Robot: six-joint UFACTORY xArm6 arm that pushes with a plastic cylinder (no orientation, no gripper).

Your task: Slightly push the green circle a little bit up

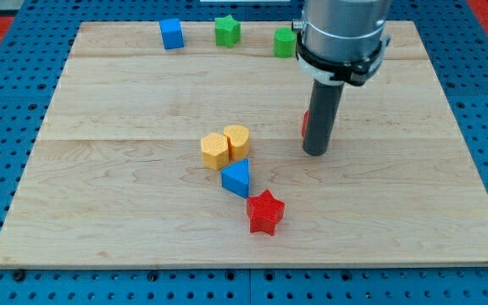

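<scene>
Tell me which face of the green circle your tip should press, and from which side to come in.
Press the green circle on its face toward the view's bottom, coming from below so the push drives it up. It lies near the board's top edge, partly hidden behind my arm, so only a slight nudge fits. My tip now rests lower and to the right, beside a mostly hidden red block.

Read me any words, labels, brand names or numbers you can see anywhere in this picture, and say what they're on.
None: no readable text shows on the wooden board, the coloured blocks, such as the green circle, or the arm above my tip.
</scene>
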